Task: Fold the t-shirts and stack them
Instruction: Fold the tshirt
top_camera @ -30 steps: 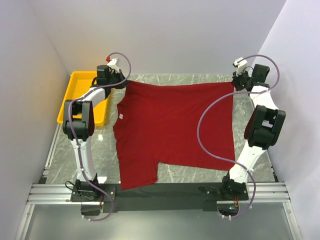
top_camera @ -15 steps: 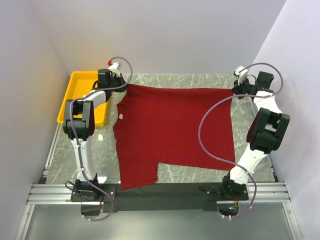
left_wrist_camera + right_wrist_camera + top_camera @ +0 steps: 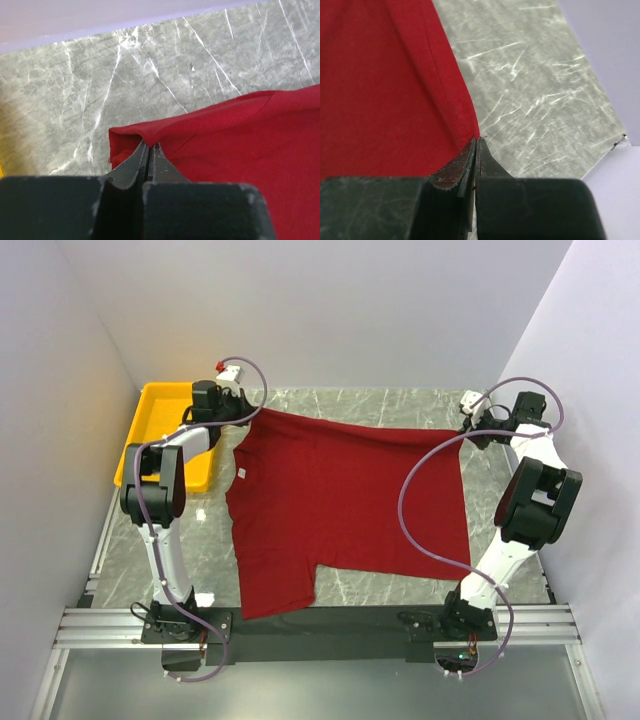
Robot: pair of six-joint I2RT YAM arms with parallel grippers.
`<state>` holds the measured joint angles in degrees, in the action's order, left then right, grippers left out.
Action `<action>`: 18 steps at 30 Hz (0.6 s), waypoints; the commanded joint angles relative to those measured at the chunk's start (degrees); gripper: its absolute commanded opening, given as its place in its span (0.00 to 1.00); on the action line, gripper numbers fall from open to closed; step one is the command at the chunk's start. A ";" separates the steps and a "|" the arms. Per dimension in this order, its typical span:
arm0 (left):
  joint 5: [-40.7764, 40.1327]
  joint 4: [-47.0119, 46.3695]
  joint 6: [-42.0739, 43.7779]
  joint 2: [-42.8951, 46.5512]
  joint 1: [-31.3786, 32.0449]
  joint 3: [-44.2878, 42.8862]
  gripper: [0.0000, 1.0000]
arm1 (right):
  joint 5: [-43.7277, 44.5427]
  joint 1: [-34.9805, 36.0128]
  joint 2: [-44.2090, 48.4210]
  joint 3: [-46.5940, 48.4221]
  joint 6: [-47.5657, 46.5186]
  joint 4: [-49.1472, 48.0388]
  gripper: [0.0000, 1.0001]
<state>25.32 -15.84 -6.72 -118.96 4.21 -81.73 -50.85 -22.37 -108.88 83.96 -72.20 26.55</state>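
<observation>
Illumination bright, even, diffuse — shadows soft and faint. Mild sheen on the grey marble-patterned tabletop point(image 3: 150, 75) in both wrist views; nearest foreground slightly soft — overhead view sharp.

t-shirt point(image 3: 340, 500) far edge slanted, right gripper point(image 3: 468, 428) shifted

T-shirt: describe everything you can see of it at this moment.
The t-shirt is plain dark red cloth, short-sleeved, with a small white label at the neck. It lies spread on the marble table, neck to the left. The left hand and right hand each pinch a far corner, shut.
</observation>
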 commanded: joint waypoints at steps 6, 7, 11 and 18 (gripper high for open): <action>0.34 -1.22 3.73 3.82 0.19 1.14 0.01 | 1.89 -0.04 0.69 -0.38 0.57 -5.18 0.00; 0.26 -0.95 3.91 3.82 0.19 1.05 0.01 | 2.16 -0.04 0.43 -0.12 0.92 -5.71 0.00; 0.08 -0.25 4.52 4.08 0.19 1.14 0.01 | 3.82 0.13 0.16 -0.29 5.91 -10.45 0.00; -0.71 -0.07 5.14 4.79 0.27 1.75 0.01 | 6.90 0.13 -0.19 -0.99 9.36 -15.73 0.00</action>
<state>25.19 -14.92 -3.51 -118.06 4.36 -80.12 -45.89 -22.26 -109.10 83.20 -65.45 16.14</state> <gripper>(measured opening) 0.014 0.009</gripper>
